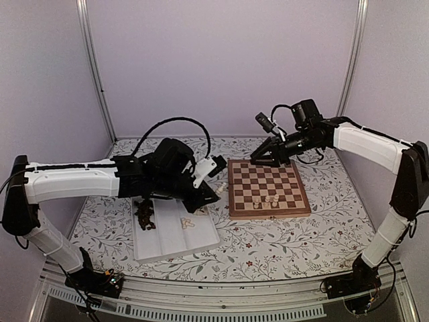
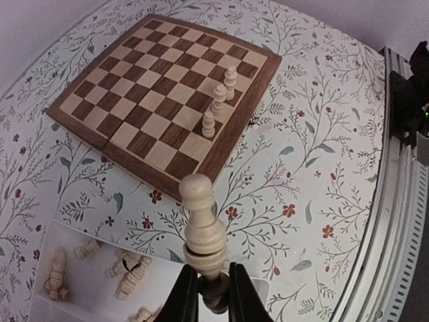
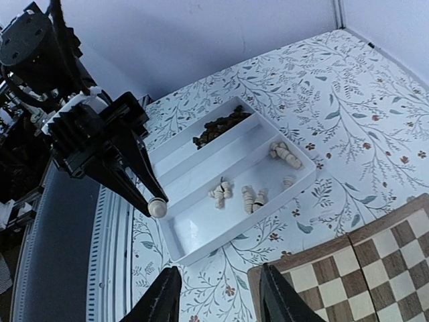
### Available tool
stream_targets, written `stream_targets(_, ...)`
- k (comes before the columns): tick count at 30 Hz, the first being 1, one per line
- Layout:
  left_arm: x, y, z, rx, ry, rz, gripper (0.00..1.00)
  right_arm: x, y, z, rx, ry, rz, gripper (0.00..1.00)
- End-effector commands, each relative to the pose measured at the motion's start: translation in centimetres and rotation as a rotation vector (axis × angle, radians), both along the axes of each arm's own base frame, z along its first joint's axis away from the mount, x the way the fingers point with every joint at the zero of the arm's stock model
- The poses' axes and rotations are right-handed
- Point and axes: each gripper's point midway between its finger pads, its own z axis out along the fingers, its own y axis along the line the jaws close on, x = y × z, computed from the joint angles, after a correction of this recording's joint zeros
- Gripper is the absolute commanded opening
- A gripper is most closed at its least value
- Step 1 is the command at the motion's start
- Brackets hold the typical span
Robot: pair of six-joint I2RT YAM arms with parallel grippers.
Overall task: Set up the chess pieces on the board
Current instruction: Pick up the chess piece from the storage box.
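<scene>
My left gripper (image 2: 213, 282) is shut on the base of a pale cream chess piece (image 2: 203, 228), held upright between the white tray (image 2: 74, 302) and the board. The same piece (image 3: 157, 208) shows at its fingertips in the right wrist view. The wooden board (image 1: 268, 178) lies to the right, with three cream pieces (image 1: 267, 200) standing on its near rows, also seen as a row of pieces (image 2: 219, 100) from the left wrist. My right gripper (image 1: 261, 159) hangs open and empty over the board's far left corner, its fingertips (image 3: 167, 292) wide apart.
The three-compartment tray (image 1: 175, 253) sits left of the board. It holds a heap of dark brown pieces (image 1: 145, 215) in the left section and several loose cream pieces (image 3: 251, 196) in another. A flowered cloth covers the table; metal rails run along the near edge.
</scene>
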Motion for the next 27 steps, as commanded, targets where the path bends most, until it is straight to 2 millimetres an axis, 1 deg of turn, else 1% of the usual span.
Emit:
stream_targets(1,1.0,-1.9,3.2,-0.162,-0.119,-0.112,0.00,-2.4,3.4,-0.6,-0.002,0.203,0.106,0.45)
stream_targets(4,1.6,-2.3,3.0,-0.185,-0.096,-0.124,0.00,-3.1,4.6,-1.4,-0.022,0.237,0.140,0.49)
stream_targets(8,1.4,-2.5,3.3,-0.222,-0.060,-0.153,0.00,-4.1,5.8,-2.2,-0.045,0.245,0.169,0.49)
stream_targets(11,1.5,-2.2,3.3,-0.225,-0.060,-0.157,0.00,-4.7,6.5,-2.3,-0.051,0.242,0.189,0.49)
stream_targets(14,1.6,-2.1,3.1,-0.218,-0.055,-0.159,0.00,-5.0,7.1,-2.1,-0.050,0.238,0.204,0.48)
stream_targets(18,1.5,-2.1,2.9,-0.215,-0.043,-0.167,0.00,-4.6,7.5,-1.8,-0.047,0.235,0.202,0.48)
stream_targets(23,1.6,-2.1,2.3,-0.199,-0.028,-0.162,0.00,-4.5,7.7,-1.4,-0.040,0.228,0.210,0.42)
stream_targets(27,1.8,-2.0,2.6,-0.205,-0.030,-0.156,0.00,-4.7,7.4,-1.5,-0.048,0.225,0.212,0.30)
